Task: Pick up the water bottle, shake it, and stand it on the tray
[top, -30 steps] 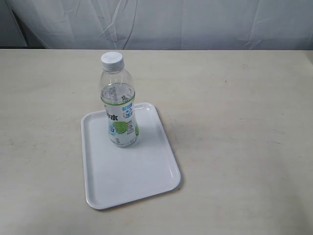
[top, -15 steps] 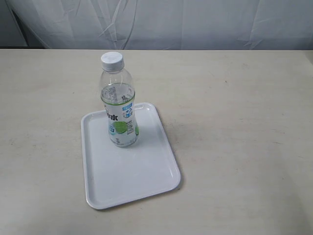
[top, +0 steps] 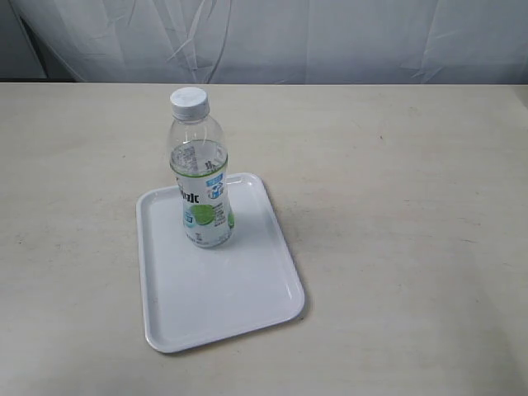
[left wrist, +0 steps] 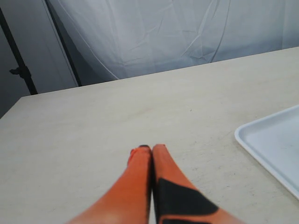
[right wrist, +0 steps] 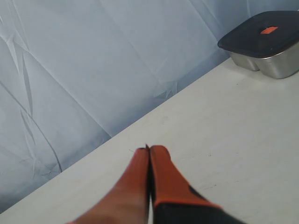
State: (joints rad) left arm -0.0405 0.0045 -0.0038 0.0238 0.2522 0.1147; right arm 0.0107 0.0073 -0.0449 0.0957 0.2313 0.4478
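The water bottle (top: 201,177), clear with a white cap and a lime label, stands upright on the far part of the white tray (top: 239,297). Neither gripper shows in the exterior view. In the left wrist view my left gripper (left wrist: 150,148) is shut with nothing between its orange fingers, over bare table, and a corner of the tray (left wrist: 271,149) lies off to one side of it. In the right wrist view my right gripper (right wrist: 148,149) is also shut and empty above the table, far from the bottle.
A metal container with a dark lid (right wrist: 268,39) sits near the table's edge in the right wrist view. A white backdrop curtain (top: 330,37) hangs behind the beige table (top: 396,206).
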